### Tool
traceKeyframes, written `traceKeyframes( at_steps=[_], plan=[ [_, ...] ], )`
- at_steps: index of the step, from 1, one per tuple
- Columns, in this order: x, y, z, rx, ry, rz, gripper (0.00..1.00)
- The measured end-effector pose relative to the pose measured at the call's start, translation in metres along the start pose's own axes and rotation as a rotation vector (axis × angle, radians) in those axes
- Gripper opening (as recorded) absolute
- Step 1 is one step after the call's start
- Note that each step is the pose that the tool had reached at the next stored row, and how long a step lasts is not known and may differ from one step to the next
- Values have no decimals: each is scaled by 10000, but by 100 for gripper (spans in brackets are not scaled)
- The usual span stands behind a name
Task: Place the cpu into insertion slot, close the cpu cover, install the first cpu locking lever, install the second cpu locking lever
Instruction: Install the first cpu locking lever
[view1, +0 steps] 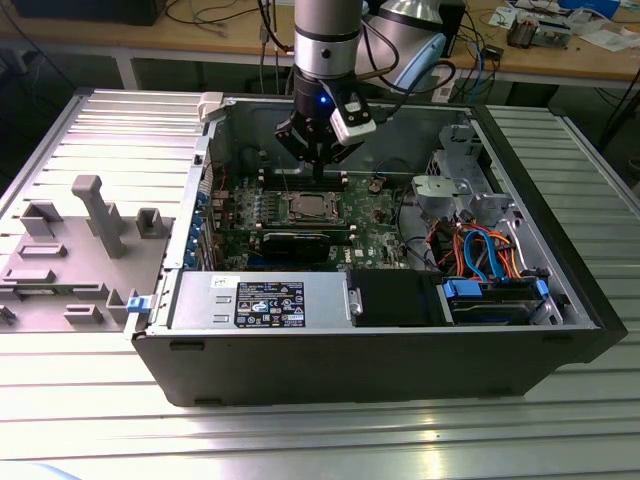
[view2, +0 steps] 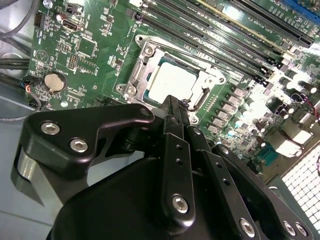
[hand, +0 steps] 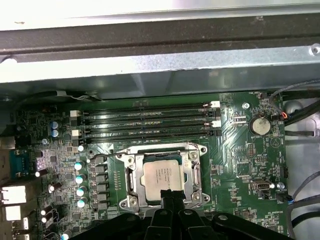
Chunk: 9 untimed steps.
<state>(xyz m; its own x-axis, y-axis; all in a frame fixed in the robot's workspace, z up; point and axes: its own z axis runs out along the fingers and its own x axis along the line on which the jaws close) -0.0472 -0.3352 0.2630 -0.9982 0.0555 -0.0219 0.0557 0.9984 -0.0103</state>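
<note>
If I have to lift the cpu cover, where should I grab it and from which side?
Probably the edge of the cpu cover nearest the gripper, approached from straight above. It is a thin frame that appears to lie flat around the cpu, so only its rim offers a pinch, and the memory slots crowd the far side.

The case is open from above over the insertion slot (view1: 306, 208), in the centre of the exterior view, but the gripper (view1: 318, 176) hangs just over it. Beside the slot stand the memory slots (hand: 145, 122), then the case wall (hand: 160, 80). At the right of that frame, a drive cage (view1: 452, 185) and cables (view1: 480, 250) fill the room.
</note>
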Motion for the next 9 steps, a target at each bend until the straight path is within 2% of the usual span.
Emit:
traceKeyframes(
  at_steps=[2,9],
  plan=[
    [0,-1,0,-5,-2,-229,11],
    [0,-9,0,-6,-3,-237,11]
  ],
)
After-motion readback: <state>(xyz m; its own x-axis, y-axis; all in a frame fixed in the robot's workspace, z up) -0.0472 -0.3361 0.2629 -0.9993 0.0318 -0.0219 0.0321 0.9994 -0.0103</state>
